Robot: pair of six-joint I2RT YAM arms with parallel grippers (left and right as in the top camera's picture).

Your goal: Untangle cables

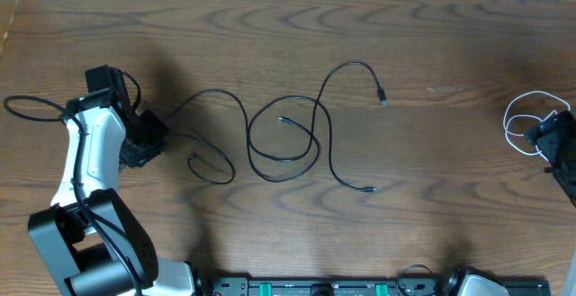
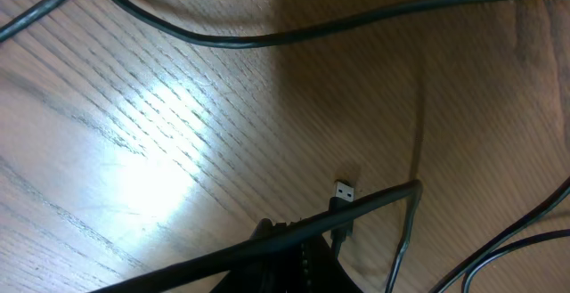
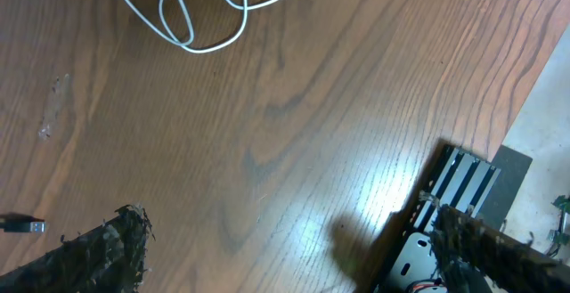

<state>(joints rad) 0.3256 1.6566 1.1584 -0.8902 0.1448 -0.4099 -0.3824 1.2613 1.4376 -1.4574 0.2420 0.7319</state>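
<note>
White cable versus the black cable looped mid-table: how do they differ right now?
Shape: the white cable is bunched in small overlapping loops; the black cable sprawls in one wide loop with long tails. Place: the white cable sits near the right edge of the table, the black cable mid-table. Both are thin cords lying flat on it.

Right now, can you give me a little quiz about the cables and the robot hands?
1. True or false: the white cable lies looped near the right gripper.
2. The right gripper's jaws are: A open, B shut on a plug, C shut on nothing.
3. What colour are the long cables in the middle of the table?
Key: 1 true; 2 A; 3 black.
</note>
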